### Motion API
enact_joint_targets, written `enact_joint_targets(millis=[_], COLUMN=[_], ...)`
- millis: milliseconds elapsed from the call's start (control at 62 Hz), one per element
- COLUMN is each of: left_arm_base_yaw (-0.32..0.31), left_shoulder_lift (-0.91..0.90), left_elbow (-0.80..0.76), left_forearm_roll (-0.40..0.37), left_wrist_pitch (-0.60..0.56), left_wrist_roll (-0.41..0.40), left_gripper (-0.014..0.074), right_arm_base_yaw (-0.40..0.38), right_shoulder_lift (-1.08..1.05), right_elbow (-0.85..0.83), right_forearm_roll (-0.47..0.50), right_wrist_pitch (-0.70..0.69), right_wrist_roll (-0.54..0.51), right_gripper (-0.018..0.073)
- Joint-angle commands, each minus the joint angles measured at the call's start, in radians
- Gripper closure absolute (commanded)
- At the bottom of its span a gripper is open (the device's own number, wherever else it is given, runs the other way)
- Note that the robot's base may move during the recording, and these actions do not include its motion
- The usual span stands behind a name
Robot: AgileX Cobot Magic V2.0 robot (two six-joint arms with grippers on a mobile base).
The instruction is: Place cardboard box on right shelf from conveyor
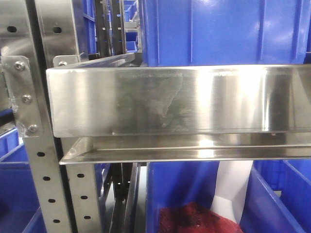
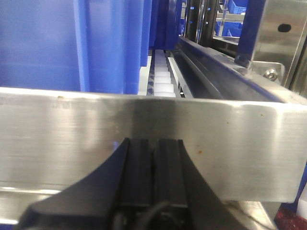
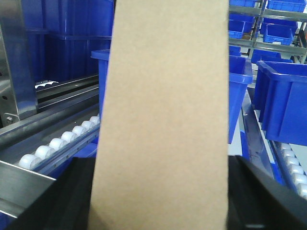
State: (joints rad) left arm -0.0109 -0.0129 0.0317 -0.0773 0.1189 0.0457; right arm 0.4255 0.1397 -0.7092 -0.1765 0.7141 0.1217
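Left jaws pressed together, empty; right jaws clamp cardboard box (image 3: 163, 120), tips hidden.

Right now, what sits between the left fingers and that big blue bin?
The steel shelf lip stands between the left fingers and the blue bin, seen in the left wrist view.

The left gripper (image 2: 152, 146) had its two black fingers (image 2: 136, 165) pressed together, pointing straight ahead. The right gripper (image 3: 160, 191) held its fingers (image 3: 62, 196) wide apart, clamped on either side of the cardboard box (image 3: 163, 96).
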Motion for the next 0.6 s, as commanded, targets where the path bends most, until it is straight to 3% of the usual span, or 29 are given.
enact_joint_targets(millis=[0, 338, 435, 580], left_arm_base_yaw=[-0.003, -0.003, -0.003, -0.003], left_shoulder_lift=[-0.014, -0.014, -0.014, -0.014], left_elbow=[0.006, 0.006, 0.006, 0.006], left_forearm_roll=[-0.006, -0.006, -0.006, -0.006], left_wrist_pitch=[-0.086, -0.086, -0.086, -0.086], left_wrist_roll=[0.0, 0.0, 0.0, 0.0], left_gripper=[0.0713, 0.0713, 0.0712, 0.0713], right_arm_base_yaw=[-0.001, -0.001, -0.001, -0.001], right_shoulder_lift=[0.019, 0.192, 0.293, 0.455], right_elbow=[-0.026, -0.107, -0.181, -0.301], right_forearm_roll=[-0.016, -0.016, -0.013, 0.02], right_wrist_pitch=[-0.103, -0.192, -0.189, -0.179], right_wrist_roll=[-0.005, -0.025, -0.122, -0.39], right_gripper=[0.0344, 0.0344, 0.0344, 0.0344])
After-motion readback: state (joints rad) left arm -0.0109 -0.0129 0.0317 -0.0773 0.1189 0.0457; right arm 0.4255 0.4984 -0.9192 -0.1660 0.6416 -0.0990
